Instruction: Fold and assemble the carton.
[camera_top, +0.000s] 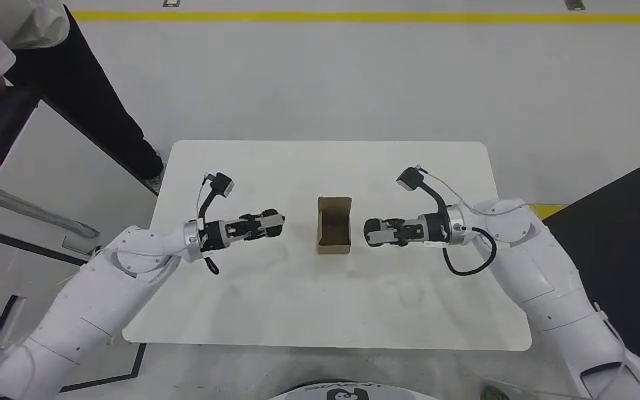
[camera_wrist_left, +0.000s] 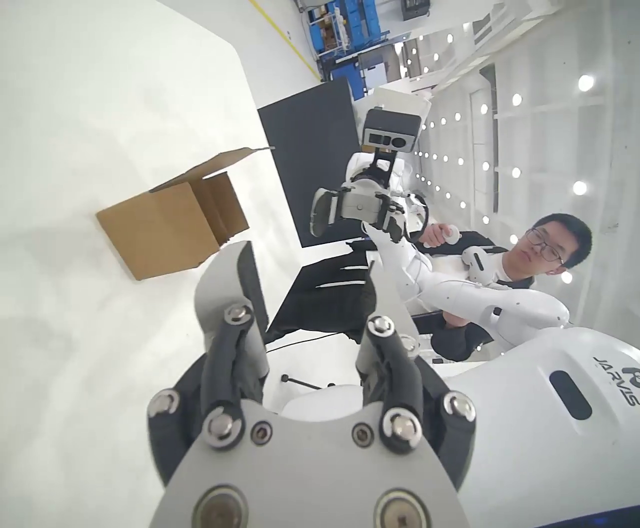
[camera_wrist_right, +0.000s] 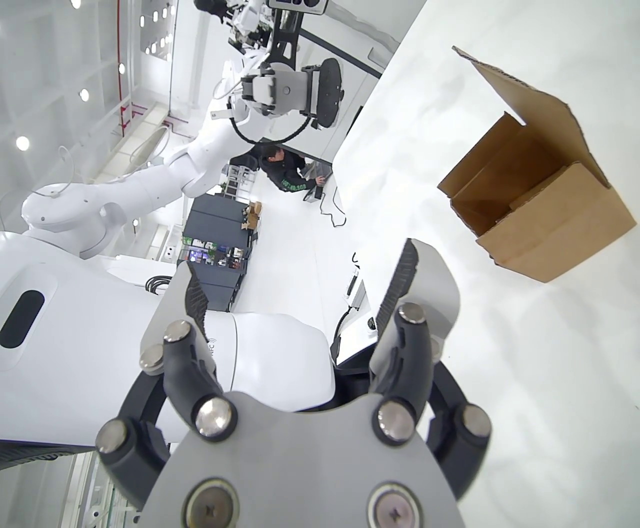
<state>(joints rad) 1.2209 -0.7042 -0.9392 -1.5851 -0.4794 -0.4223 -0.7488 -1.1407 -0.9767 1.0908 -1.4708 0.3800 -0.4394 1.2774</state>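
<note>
A small brown carton (camera_top: 333, 226) stands in the middle of the white table (camera_top: 330, 300), its body squared up and its top open with one flap raised. The carton (camera_wrist_left: 170, 227) has a flap sticking up past its open mouth, and the carton (camera_wrist_right: 537, 200) shows folded flaps inside. My left gripper (camera_top: 277, 222) hovers a short way to the carton's left, open and holding nothing. My right gripper (camera_top: 372, 234) sits close on the carton's right, also open and empty. Neither touches the carton. The left gripper (camera_wrist_left: 305, 272) and right gripper (camera_wrist_right: 300, 280) both show spread fingers.
The table around the carton is bare white surface on all sides. A dark panel (camera_top: 600, 230) stands off the table's right edge. A person's dark legs (camera_top: 90, 90) are at the far left, away from the table.
</note>
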